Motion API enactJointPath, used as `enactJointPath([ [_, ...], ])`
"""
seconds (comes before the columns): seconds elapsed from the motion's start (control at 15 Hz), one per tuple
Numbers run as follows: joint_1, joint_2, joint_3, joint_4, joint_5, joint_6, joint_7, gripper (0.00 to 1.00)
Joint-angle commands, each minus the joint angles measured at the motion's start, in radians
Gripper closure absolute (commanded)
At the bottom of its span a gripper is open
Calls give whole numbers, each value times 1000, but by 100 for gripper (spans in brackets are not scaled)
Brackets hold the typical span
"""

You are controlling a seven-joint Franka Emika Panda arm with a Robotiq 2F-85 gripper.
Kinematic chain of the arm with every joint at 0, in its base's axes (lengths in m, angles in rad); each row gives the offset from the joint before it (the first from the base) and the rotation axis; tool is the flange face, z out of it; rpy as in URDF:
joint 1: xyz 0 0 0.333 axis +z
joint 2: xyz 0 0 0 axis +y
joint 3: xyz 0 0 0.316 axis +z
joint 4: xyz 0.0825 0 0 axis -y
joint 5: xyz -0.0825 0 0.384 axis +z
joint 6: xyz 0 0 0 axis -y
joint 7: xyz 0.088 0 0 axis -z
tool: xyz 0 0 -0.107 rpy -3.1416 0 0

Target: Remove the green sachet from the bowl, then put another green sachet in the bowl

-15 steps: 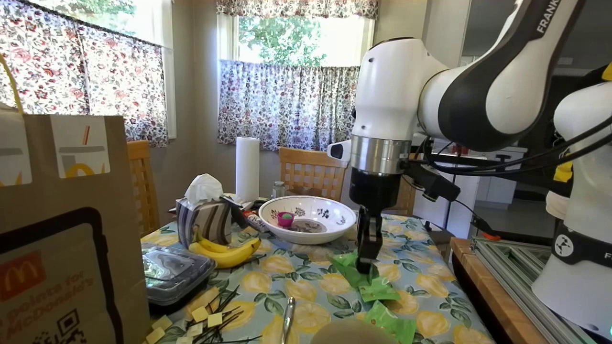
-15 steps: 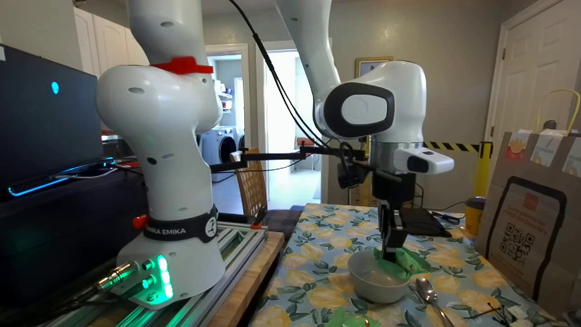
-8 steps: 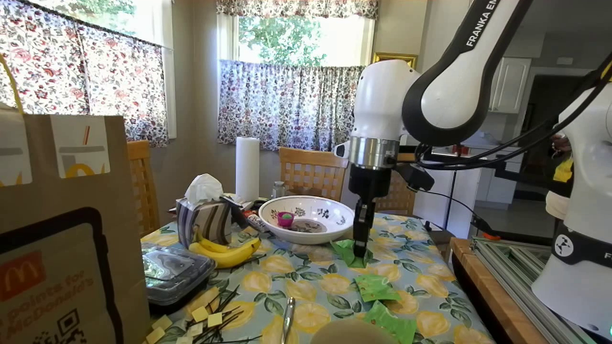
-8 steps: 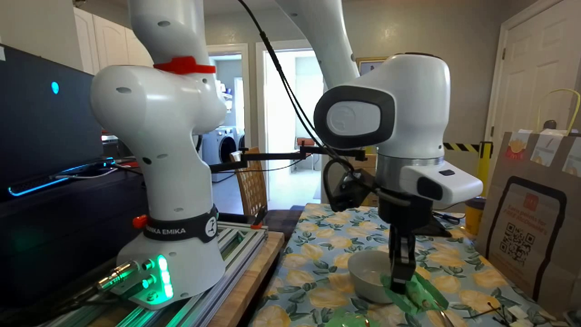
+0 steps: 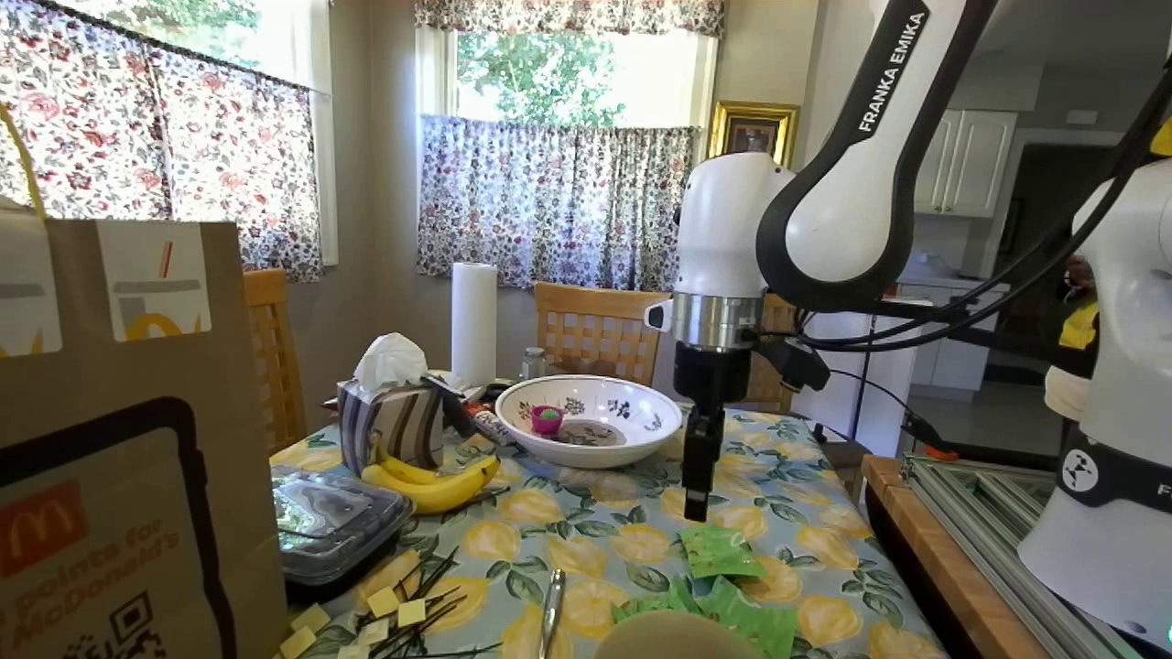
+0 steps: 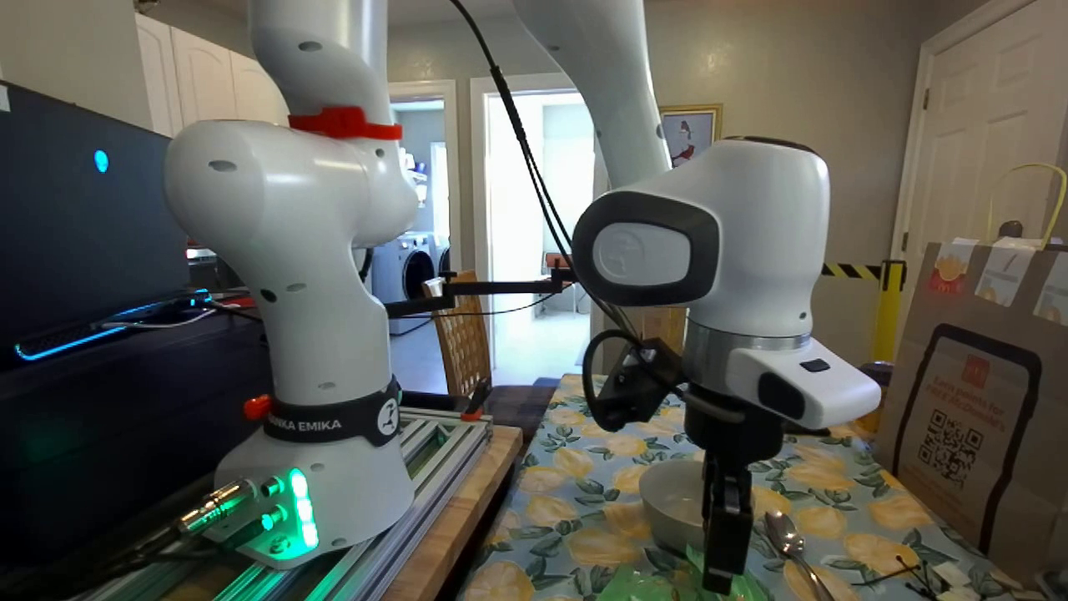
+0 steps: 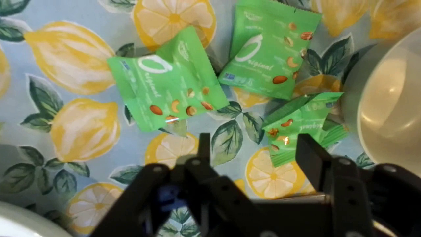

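Observation:
The bowl (image 5: 586, 453), wide and white with a patterned rim, stands on the table behind my gripper in an exterior view; a pink cup sits in it, and no green sachet shows inside. In the wrist view there are three green sachets: a left sachet (image 7: 154, 82), an upper sachet (image 7: 263, 56) and a crumpled sachet (image 7: 292, 125) beside a small pale bowl. Above the table hangs my gripper (image 7: 255, 149), its fingers apart with nothing held between them. The right fingertip (image 7: 312, 158) overlaps the crumpled sachet from this angle. A foreshortened gripper (image 6: 724, 576) appears in an exterior view.
The small bowl (image 6: 672, 505) is close to the gripper, with a spoon (image 6: 784, 534) nearby. Bananas (image 5: 435, 485), a tissue box (image 5: 403, 426), a lidded container (image 5: 339, 522), a paper towel roll (image 5: 473, 325) and a paper bag (image 5: 137, 458) also stand on the table.
My gripper has moved over toward the small bowl's side with a green sachet and let it go. Its jaws have opened, and the sachet is now down by the small bowl.

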Motion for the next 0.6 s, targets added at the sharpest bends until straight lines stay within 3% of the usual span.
enactJointPath([
  [0.0,-26,27,29,6,51,29,-46,1],
  [0.2,-36,33,56,5,140,-26,-22,0],
  [0.53,-6,125,4,25,8,-103,36,0],
])
